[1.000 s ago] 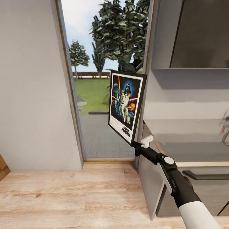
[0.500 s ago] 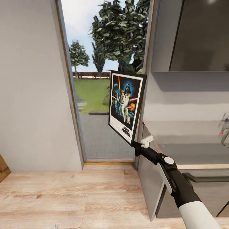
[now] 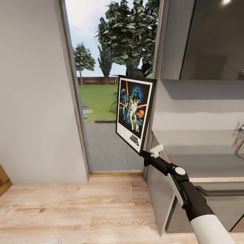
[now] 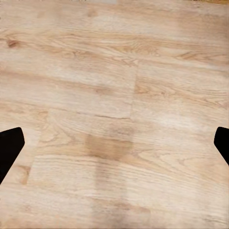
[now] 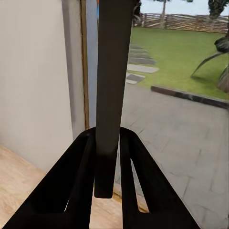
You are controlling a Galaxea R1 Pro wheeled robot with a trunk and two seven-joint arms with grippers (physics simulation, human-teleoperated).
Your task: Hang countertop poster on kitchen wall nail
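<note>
Doorway bkgd: right pincer (image 3: 145,154) clamped on poster (image 3: 134,112); left pincer (image 4: 114,143) apart.

poster (image 5: 113,71): edge-on between the right claw's (image 5: 107,157) fingers, top cut off by the frame
left claw (image 4: 114,143): just two dark fingertips at the frame's sides
faucet (image 3: 239,137): beyond the right claw, cut off, blurred

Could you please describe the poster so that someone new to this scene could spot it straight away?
Look at the tall glass doorway onto the garden, between the grey wall and the kitchen countertop. Before its right edge, the right gripper holds the poster upright by its bottom corner: black frame, white border, blue artwork, STAR WARS logo.
</note>
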